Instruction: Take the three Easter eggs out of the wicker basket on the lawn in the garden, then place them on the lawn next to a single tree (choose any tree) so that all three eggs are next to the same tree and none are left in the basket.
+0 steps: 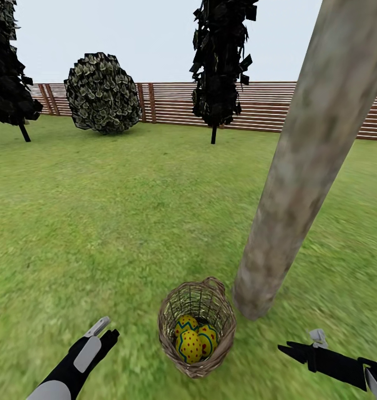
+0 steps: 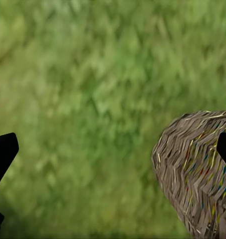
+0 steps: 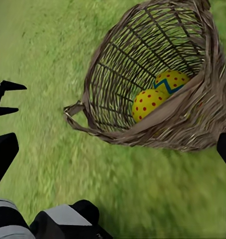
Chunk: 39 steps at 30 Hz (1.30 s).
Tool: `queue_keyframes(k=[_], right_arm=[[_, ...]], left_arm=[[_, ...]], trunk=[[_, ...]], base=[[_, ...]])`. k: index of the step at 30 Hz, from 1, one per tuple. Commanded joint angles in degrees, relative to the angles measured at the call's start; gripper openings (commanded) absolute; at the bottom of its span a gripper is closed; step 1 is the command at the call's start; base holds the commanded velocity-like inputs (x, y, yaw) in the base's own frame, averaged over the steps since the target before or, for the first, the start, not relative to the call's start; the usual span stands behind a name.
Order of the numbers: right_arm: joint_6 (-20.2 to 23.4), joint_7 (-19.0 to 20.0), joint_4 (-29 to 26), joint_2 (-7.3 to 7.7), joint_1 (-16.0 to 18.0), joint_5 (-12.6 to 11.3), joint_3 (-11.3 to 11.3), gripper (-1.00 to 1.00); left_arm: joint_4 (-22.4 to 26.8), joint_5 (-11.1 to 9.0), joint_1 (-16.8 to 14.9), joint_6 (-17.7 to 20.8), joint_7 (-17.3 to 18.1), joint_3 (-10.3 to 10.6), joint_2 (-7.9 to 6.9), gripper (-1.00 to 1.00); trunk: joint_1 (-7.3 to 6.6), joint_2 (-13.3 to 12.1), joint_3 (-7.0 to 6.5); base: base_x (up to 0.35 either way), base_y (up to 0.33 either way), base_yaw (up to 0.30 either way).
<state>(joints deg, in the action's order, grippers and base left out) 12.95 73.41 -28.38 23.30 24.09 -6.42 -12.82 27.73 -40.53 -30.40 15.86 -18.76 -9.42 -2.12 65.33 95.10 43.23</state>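
Three eggs (image 1: 192, 339) lie together at the bottom of the basket (image 1: 197, 328), yellow with red dots and blue zigzags; two of them show through the rim from the right wrist camera (image 3: 157, 94). The basket stands on the lawn (image 1: 116, 222), close beside the foot of the tree (image 1: 305, 166), whose pale trunk leans up out of frame. Its loop handle (image 3: 75, 112) sticks out from the rim. The left gripper (image 1: 102, 332) hovers over grass to the basket's left, fingers parted and empty. The right gripper (image 1: 305, 344) hovers to the basket's right, fingers likewise spread and empty. Farther off stand a bush (image 1: 102, 93), two dark trees (image 1: 219, 61) and a fence (image 1: 277, 105).
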Motion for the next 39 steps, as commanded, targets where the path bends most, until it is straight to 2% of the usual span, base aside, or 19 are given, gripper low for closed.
queue_keyframes(k=[1, 3, 6, 7, 9, 10, 11, 14, 17, 19, 20, 22, 23, 26, 28, 32, 34, 37, 39], right_arm=[[0.8, -1.5, -1.7, -1.01, 0.1, 0.0, 0.2, 1.00], [1.8, -6.5, -4.8, -3.26, 0.1, 0.4, 0.4, 1.00], [5.6, -19.4, -10.5, -6.88, 0.2, 2.2, 1.0, 1.00], [7.8, -25.6, -13.8, -8.97, 0.2, 2.9, 1.8, 1.00], [10.4, -31.9, -18.6, -12.17, 0.2, 3.5, 4.5, 1.00], [11.0, -33.2, -19.9, -12.88, 0.2, 3.6, 5.4, 1.00], [13.8, -37.9, -25.0, -15.00, 0.2, 4.4, 10.4, 1.00], [18.0, -44.8, -31.0, -16.85, 0.2, 4.8, 17.5, 1.00], [19.6, -52.9, -33.7, -20.30, 0.2, 5.0, 20.0, 1.00], [20.1, -62.0, -34.6, -23.59, 0.2, 4.9, 21.1, 1.00], [20.1, -63.6, -34.6, -24.11, 0.2, 4.9, 21.6, 1.00], [20.3, -69.6, -34.7, -25.67, 0.2, 4.5, 26.3, 1.00], [21.2, -71.6, -34.5, -26.16, 0.2, 4.2, 30.1, 1.00], [27.9, -72.5, -34.7, -26.74, 0.2, 4.0, 32.5, 1.00], [33.2, -72.7, -35.1, -28.21, 0.2, 4.1, 33.1, 1.00], [35.9, -72.9, -35.3, -29.44, 0.2, 4.1, 33.3, 1.00], [36.2, -72.9, -35.4, -29.55, 0.2, 4.1, 33.3, 1.00], [36.4, -72.9, -35.4, -29.63, 0.2, 4.1, 33.3, 1.00], [36.5, -72.9, -35.6, -29.73, 0.4, 4.1, 33.3, 1.00]], left_arm=[[0.1, -0.5, 0.0, 0.2, -0.3, -0.1, -0.04, 1.00], [0.1, -0.5, 0.0, 0.2, -0.3, -0.1, -0.06, 1.00], [0.1, -0.5, 0.0, 0.2, -0.3, -0.1, -0.04, 1.00], [0.1, -0.5, 0.0, 0.2, -0.3, -0.1, -0.04, 1.00], [0.1, -0.5, 0.0, 0.2, -0.3, -0.1, -0.06, 1.00], [0.1, -0.5, 0.0, 0.2, -0.3, -0.1, -0.06, 1.00], [0.1, -0.5, 0.0, 0.2, -0.3, -0.1, -0.06, 1.00], [0.1, -0.5, 0.0, 0.2, -0.3, -0.1, -0.05, 1.00], [0.1, -0.5, 0.0, 0.2, -0.3, 0.0, 0.00, 1.00], [0.1, -0.5, 0.0, 0.2, -0.3, -0.1, 0.01, 1.00], [0.1, -0.5, 0.0, 0.2, -0.3, -0.1, 0.01, 1.00], [0.1, -0.5, 0.0, 0.3, -0.3, -0.1, 0.01, 1.00], [0.0, -0.5, 0.0, 0.3, -0.3, -0.1, 0.01, 1.00], [0.0, -0.5, 0.0, 0.3, -0.3, -0.1, 0.01, 1.00], [0.0, -0.5, 0.0, 0.3, -0.4, -0.1, 0.01, 1.00], [0.3, -0.4, 0.0, 0.3, -0.4, -0.1, -0.24, 1.00], [0.7, -0.4, 0.0, 0.3, -0.4, -0.2, -1.48, 1.00], [2.5, -0.6, 0.0, 0.5, 0.3, -0.3, -4.58, 1.00], [8.4, -1.2, 0.0, 1.6, 3.0, -0.7, -7.82, 1.00]], trunk=[[0.00, 0.0, 0.05], [0.00, 0.0, 0.05], [0.00, 0.0, 0.05], [0.00, 0.0, 0.05], [0.00, 0.0, 0.05], [0.00, 0.0, 0.05], [0.00, 0.0, 0.05], [0.00, 0.0, 0.05], [0.00, 0.0, 0.05], [0.00, 0.0, 0.05], [0.00, 0.0, 0.05], [0.00, 0.0, 0.05], [0.00, 0.0, 0.05], [0.00, 0.0, 0.05], [0.00, 0.0, 0.05], [0.00, 0.0, 0.05], [0.00, 0.0, 0.05], [0.00, 0.0, 0.05], [0.00, 0.0, 0.05]], base=[[0.000, 0.000, 0.000], [0.000, 0.000, 0.000], [0.000, 0.000, 0.000], [0.000, 0.000, 0.000], [0.000, 0.000, 0.000], [0.000, 0.000, 0.000], [0.000, 0.000, 0.000], [0.000, 0.000, 0.000], [0.000, 0.000, 0.000], [0.000, 0.000, 0.000], [0.000, 0.000, 0.000], [0.000, 0.000, 0.000], [0.000, 0.000, 0.000], [0.000, 0.000, 0.000], [0.000, 0.000, 0.000], [0.000, 0.000, 0.000], [0.000, 0.000, 0.000], [0.000, 0.000, 0.000], [0.000, 0.000, 0.000]])
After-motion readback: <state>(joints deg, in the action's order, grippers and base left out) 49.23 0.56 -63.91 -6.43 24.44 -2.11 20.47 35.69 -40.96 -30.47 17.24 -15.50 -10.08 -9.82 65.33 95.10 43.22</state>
